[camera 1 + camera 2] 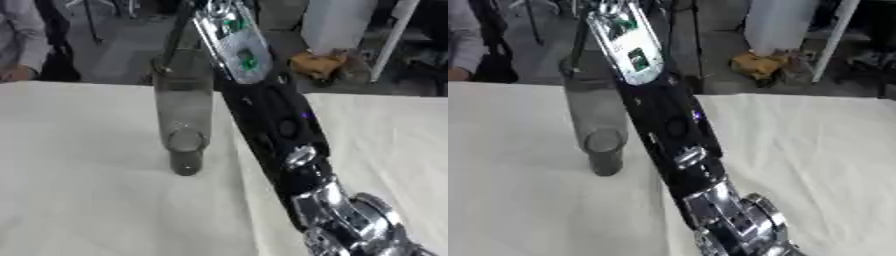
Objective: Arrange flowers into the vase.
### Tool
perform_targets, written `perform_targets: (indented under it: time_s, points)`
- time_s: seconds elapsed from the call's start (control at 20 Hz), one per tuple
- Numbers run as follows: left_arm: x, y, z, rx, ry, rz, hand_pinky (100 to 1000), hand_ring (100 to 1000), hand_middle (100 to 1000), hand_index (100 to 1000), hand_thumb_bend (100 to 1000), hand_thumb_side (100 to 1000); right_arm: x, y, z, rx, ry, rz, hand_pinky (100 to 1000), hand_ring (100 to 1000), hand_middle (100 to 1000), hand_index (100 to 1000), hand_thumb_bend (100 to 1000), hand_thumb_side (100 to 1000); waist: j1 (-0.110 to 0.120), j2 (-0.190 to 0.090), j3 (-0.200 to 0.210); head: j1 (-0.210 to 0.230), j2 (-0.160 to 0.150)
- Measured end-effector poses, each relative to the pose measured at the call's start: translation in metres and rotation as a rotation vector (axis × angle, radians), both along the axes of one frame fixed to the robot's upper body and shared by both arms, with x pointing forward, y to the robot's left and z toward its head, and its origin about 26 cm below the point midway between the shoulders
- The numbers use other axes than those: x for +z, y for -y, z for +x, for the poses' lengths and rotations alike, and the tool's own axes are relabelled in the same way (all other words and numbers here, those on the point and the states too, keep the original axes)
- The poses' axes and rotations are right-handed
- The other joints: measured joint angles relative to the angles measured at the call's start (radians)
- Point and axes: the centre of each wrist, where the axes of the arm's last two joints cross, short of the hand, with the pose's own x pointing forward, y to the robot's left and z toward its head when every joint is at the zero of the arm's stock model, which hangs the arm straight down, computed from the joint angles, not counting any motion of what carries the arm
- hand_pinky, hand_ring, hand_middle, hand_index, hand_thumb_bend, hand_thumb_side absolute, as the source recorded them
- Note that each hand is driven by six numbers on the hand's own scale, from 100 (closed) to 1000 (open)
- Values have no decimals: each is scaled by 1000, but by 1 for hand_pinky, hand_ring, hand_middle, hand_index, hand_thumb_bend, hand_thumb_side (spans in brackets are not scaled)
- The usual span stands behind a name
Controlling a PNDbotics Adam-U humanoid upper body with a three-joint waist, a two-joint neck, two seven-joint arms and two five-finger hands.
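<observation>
- Vase (182, 115): clear glass, tall, standing upright on the cloth-covered tabletop (87, 200), left of centre, well in from its far edge.
- Right arm (671, 130): black with silver joints, rising from the lower right diagonally to the top edge, passing just right of the vase.
- Right hand (619, 10): at the top edge, mostly cut off; whether its fingers are open or closed cannot be told.

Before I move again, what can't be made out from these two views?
- Right robot hand: cut off by the top edge in both views; its fingers cannot be read.
- Flower: a thin dark stem rises from the glass vase; any bloom is off-frame.
- Left robot hand: in neither view.
</observation>
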Motion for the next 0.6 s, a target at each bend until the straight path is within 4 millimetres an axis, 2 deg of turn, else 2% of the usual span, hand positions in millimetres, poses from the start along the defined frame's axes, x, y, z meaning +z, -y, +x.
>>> perform_targets:
  time_s: [0.6]
  points:
    - [-2, -1, 0, 4, -8, -2, 728, 874, 947, 961, 100, 1000, -8, 6, 10, -19, -106, -223, 202, 448, 126, 332, 479, 828, 0, -1, -7, 4, 8]
